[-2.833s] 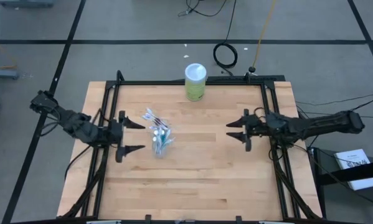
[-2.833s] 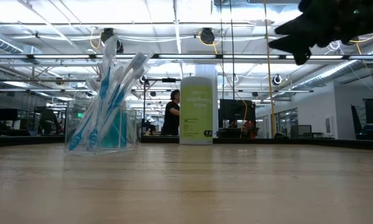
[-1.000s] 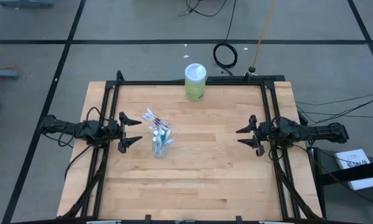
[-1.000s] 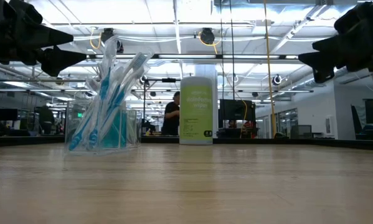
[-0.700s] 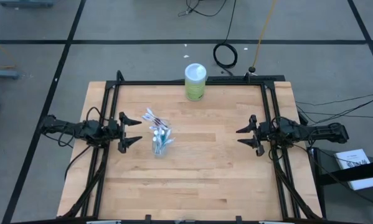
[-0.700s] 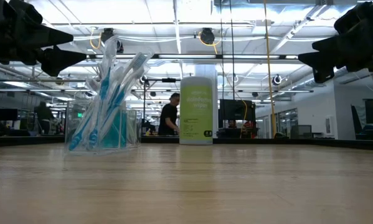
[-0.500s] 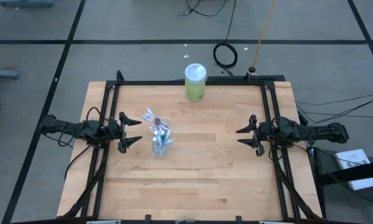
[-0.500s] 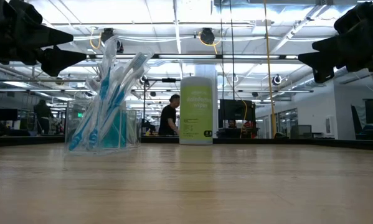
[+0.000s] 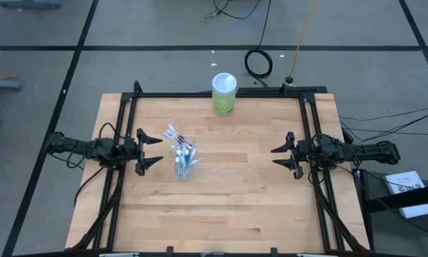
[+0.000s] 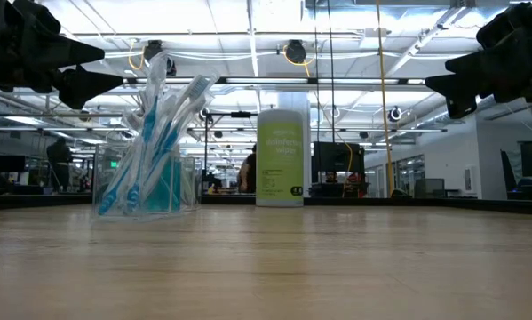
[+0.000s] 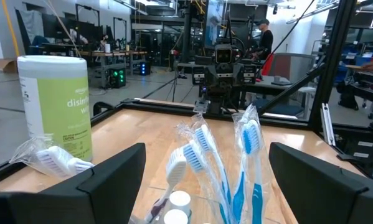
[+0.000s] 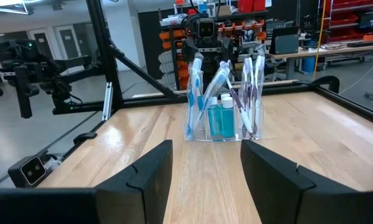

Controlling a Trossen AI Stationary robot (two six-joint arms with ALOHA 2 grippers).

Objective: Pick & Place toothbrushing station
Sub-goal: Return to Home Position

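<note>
Toothbrushes (image 9: 176,137) in cup (image 9: 183,168); left gripper (image 9: 151,150), right gripper (image 9: 278,157) both spread, empty. Holding still, well clear of cup.

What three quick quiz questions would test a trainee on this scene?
1. True or false: the left gripper and right gripper are both open and empty.
2. Where are the toothbrushes? A) standing in the organizer B) lying loose C) in a gripper
3. What colour is the canister's lid?
Key: 1 true; 2 A; 3 white.
</note>
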